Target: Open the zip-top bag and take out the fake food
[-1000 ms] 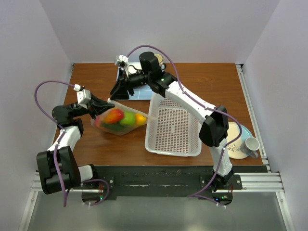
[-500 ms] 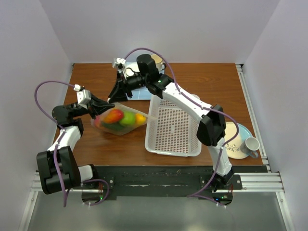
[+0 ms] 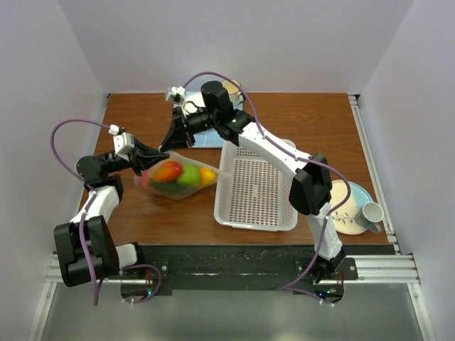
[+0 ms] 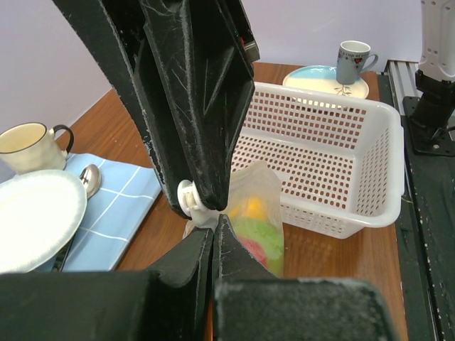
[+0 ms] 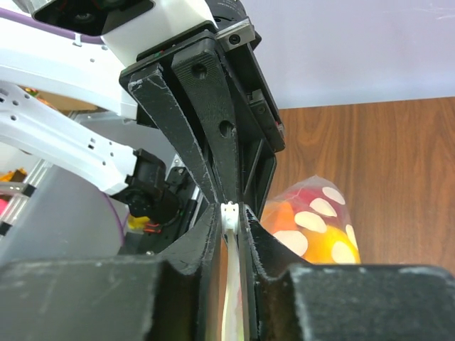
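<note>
The zip-top bag (image 3: 179,179), clear with pale dots, lies left of the basket with the fake food (image 3: 178,172) inside it: red, green, orange and yellow pieces. My left gripper (image 3: 162,158) is shut on the bag's top edge at its left corner; in the left wrist view (image 4: 212,236) its jaws are pressed together just below the white zip slider (image 4: 190,200). My right gripper (image 3: 170,142) reaches in from the back and is shut on that slider (image 5: 229,213). The dotted bag (image 5: 316,227) bulges to the right of its fingers.
A white perforated basket (image 3: 256,188) stands right of the bag. A blue cloth (image 4: 121,206) at the back holds a white plate (image 4: 35,217), a spoon (image 4: 89,177) and a cream cup (image 4: 28,145). A blue plate (image 3: 353,197) and a mug (image 3: 370,213) sit at the right edge.
My right arm has shifted slightly down and toward the front at the bag's top edge. The left arm and the bag have not visibly moved.
</note>
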Robot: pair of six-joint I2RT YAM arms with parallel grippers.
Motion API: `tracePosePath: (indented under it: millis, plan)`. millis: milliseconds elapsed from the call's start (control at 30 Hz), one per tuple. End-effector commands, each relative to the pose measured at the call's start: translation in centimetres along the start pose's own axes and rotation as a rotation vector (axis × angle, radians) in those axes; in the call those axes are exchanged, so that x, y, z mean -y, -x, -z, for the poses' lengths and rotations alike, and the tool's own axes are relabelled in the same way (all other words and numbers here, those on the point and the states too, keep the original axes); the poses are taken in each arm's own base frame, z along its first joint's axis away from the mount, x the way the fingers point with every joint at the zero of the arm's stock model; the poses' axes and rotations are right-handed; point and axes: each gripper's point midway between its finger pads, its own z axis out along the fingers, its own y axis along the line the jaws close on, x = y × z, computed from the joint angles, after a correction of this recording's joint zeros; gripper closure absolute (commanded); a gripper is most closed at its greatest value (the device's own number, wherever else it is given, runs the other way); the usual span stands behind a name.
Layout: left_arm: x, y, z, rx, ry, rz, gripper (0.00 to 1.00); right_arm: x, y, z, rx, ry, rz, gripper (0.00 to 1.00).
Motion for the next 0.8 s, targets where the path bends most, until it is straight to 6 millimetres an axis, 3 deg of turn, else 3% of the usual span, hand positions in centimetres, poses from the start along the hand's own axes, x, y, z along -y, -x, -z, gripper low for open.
tracePosePath:
  millis: [0,200,400,767]
  plan:
    - [2.5,-0.6,0.8,-0.111,-0.158,-0.262,1.00,-1.6,1.4,-0.1,0.022,0.050,0.033,0.92]
    - [2.3,-0.7,0.8,-0.110,-0.158,-0.265,1.00,-1.9,0.0,0.4,-0.006,0.035,0.019,0.95]
    - [2.4,-0.5,0.7,-0.110,-0.160,-0.276,1.00,-2.1,-2.7,1.4,-0.066,-0.005,0.010,0.99]
    - [1.9,0.0,0.9,-0.113,-0.150,-0.315,1.00,-2.7,-8.2,4.8,-0.205,-0.142,0.025,1.00]
